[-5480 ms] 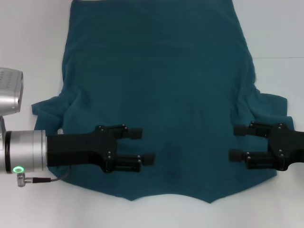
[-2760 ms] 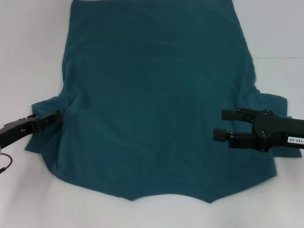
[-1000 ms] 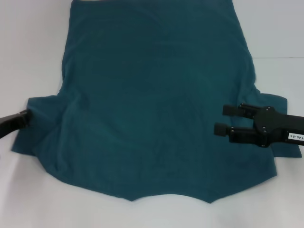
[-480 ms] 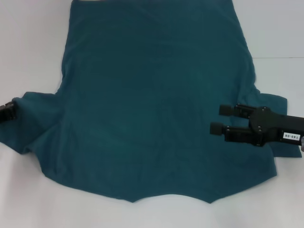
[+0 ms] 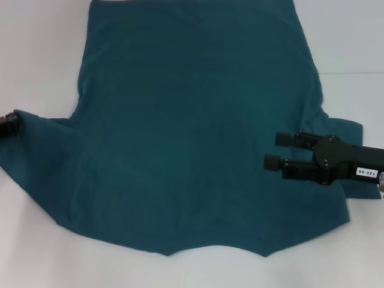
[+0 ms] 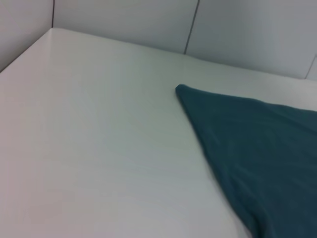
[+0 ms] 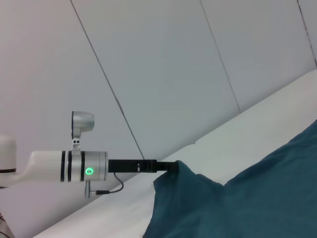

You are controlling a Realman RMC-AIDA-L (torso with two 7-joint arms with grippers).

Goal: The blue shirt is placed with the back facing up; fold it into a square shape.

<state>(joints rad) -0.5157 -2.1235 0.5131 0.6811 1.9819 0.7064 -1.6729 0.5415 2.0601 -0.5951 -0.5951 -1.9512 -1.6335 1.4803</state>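
Blue shirt (image 5: 198, 132): back up on white table (image 5: 36, 54). Left gripper (image 5: 7, 124): pinching left sleeve tip. Right gripper (image 5: 277, 150): fingers apart, over right side; white tag, partly legible "140-06".

— Clearance?
— I see bare tabletop (image 5: 36, 54) either side of the blue shirt (image 5: 192, 120). Right claw (image 5: 277, 150) hovers over its right flank; left claw (image 5: 13, 123) blocks the left sleeve.
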